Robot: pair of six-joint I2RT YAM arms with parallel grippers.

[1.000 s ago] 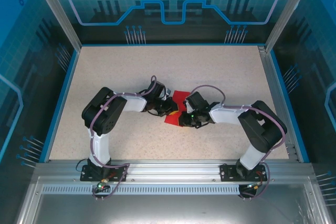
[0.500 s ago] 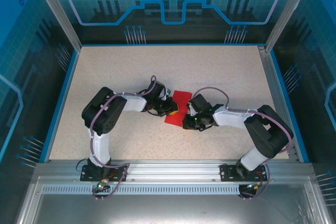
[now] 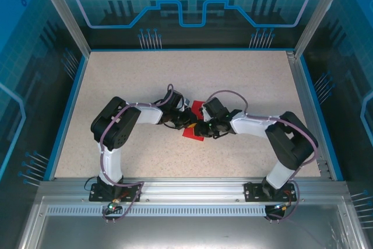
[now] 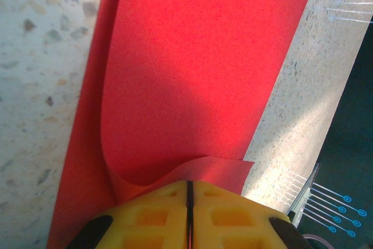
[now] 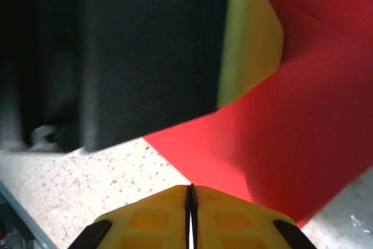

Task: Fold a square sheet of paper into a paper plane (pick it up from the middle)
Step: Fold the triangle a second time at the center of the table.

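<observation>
1. Top external view:
   - Square sheet of paper (image 3: 190, 133), bright red and folded narrow, flat on the table (image 3: 128, 80) near its middle.
   - Long axis from the near side toward the far side, leaning a little to the right at the far end.
   - Middle hidden under the two grippers; cannot tell whether either end comes to a point.
   - Left gripper (image 3: 191, 123) over the sheet from the left, right gripper (image 3: 203, 127) from the right, tips just beside each other.
   - Finger state too small to read here.

2. Left wrist view:
   - Sheet (image 4: 192, 74) as a long red band from bottom left up to top right, one layer over another, with a straight fold edge down its left side.
   - Speckled table (image 4: 35, 56) on both sides of the band.
   - Left gripper (image 4: 189, 202) with yellow fingertips (image 4: 233, 217) pressed together, only a thin dark seam between.
   - A raised curl of the paper's near edge touching those tips; cannot tell whether pinched.

3. Right wrist view:
   - Right gripper (image 5: 190, 208) with yellow fingertips (image 5: 151, 220) together, low over the table (image 5: 87, 179) just beside the sheet's near corner.
   - Sheet (image 5: 315, 126) to the right, running up and away, with a crease across it.
   - Left gripper's black body and yellow finger (image 5: 250, 45) close ahead, down on the paper.
</observation>
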